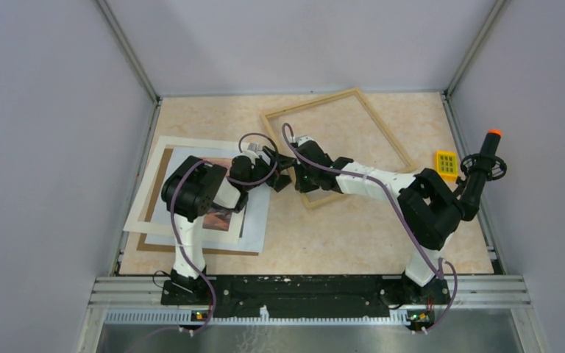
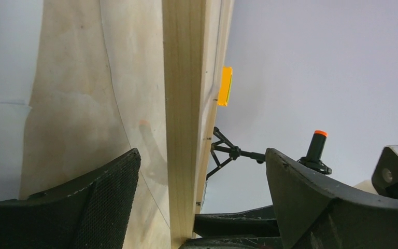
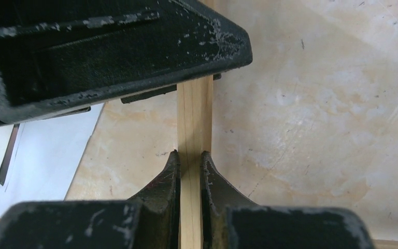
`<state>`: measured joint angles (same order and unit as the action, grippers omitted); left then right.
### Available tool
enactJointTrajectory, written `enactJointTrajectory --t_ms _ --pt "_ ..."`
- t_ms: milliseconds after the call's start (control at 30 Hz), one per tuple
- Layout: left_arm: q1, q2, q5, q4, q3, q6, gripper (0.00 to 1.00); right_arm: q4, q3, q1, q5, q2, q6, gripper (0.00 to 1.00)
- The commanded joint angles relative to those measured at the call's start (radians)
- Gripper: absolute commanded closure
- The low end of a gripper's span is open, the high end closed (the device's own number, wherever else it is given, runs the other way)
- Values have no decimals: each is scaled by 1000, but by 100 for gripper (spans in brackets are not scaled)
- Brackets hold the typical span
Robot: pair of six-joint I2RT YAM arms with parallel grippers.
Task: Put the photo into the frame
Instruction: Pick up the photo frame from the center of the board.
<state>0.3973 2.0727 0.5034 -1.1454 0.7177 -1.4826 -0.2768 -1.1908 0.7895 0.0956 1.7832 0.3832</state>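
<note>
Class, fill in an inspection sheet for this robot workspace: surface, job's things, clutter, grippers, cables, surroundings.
Surface: beige marbled table top.
Job's things: thin light-wood picture frame, skewed, far middle; orange-pink landscape photo at left, inside the window of the white card mat, partly hidden by the left arm.
Clutter: that mat; brown backing board beneath it; yellow block with squares and black handle with orange tip at right.
Grippers: right gripper shut on the frame's rail; left gripper open, jaws either side of that rail.
Cables: purple cables along both arms.
Surroundings: pale grey walls; metal rail at near edge.

Top looks down; close wrist views seemingly share the frame (image 3: 194,119).
</note>
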Motion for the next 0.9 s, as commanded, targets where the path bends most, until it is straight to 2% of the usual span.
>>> enactJointTrajectory --t_ms 0,100,300,367,500,600,867 --pt "12 -16 -23 239 -24 20 5 55 -21 -9 -33 -75 22 100" --pt "13 -74 -57 320 -34 85 2 55 -26 -10 -35 -74 21 100" --pt "11 -140 -31 313 -57 107 2 43 -26 -14 -34 -71 17 100" --pt "17 -127 -15 306 -55 91 2 44 -25 -16 -34 -74 17 100" --pt "26 -54 15 167 -60 17 2 49 -29 -16 -46 -73 20 100" --pt "28 -17 12 121 -55 -10 2 45 -37 -17 -52 -71 20 100" --pt "37 23 -37 154 11 24 5 45 -44 -17 -62 -71 23 100"
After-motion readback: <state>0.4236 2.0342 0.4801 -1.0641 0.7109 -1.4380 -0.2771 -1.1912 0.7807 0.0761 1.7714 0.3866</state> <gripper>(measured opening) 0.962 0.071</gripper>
